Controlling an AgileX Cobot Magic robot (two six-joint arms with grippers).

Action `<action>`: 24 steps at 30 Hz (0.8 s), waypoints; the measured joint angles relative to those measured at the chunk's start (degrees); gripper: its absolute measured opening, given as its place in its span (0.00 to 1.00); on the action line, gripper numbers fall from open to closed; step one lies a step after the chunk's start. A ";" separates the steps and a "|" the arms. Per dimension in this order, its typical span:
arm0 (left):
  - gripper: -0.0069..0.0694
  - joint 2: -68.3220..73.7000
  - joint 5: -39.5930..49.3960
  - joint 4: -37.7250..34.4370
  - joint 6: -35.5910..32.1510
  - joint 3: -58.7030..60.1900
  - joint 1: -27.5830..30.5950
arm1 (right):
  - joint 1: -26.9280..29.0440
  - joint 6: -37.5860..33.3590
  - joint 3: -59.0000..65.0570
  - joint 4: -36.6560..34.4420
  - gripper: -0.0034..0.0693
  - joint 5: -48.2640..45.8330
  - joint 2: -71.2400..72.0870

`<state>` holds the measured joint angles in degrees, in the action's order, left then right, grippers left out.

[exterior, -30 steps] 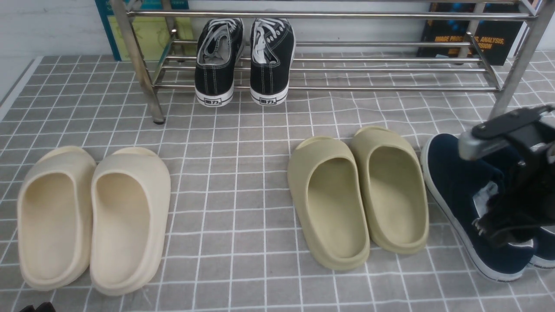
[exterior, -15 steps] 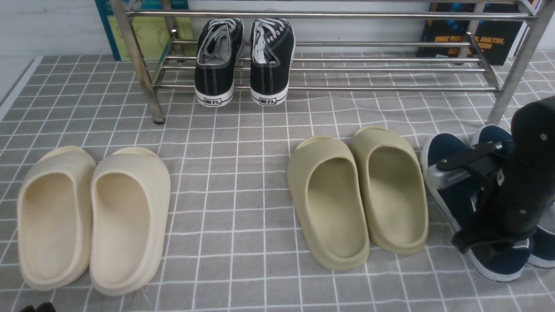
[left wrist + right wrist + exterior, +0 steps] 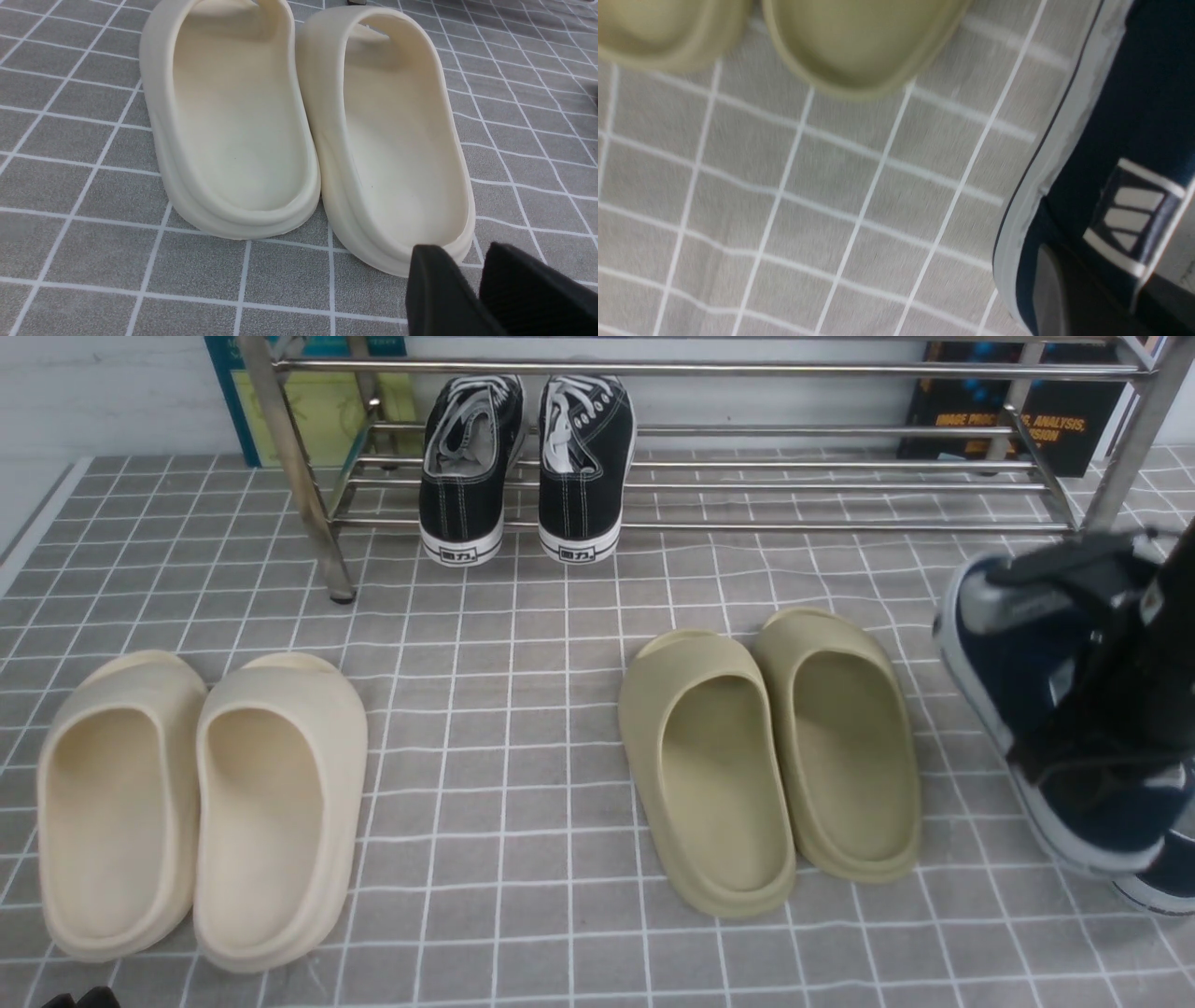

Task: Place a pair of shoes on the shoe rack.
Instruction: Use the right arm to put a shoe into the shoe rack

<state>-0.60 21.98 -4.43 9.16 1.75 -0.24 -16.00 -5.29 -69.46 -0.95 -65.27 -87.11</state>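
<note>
Shoe 1 [image 3: 999, 658] hangs tilted by the table's [image 3: 523, 728] right edge, my right tool [image 3: 1064, 747] clamped on its wall for carrying to the shoe rack [image 3: 794, 485]; shoe 2 [image 3: 1162, 889] lies beside it.

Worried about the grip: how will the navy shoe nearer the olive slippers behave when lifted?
The navy shoe probably won't droop: its white rubber sole looks stiff. Its canvas upper likely buckles where pinched. Tilted as it is, it may swing.
</note>
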 joint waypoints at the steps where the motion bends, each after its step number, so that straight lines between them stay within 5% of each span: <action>1: 0.31 0.00 0.00 0.00 0.00 0.00 0.00 | 0.00 0.00 -0.21 0.00 0.11 0.00 0.00; 24: 0.31 0.00 0.00 0.00 0.00 0.00 0.00 | 0.00 -2.90 -44.77 1.40 0.11 -4.29 -33.11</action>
<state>-0.60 21.98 -4.43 9.16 1.75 -0.24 -16.00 -8.19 -114.23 0.45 -69.56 -120.23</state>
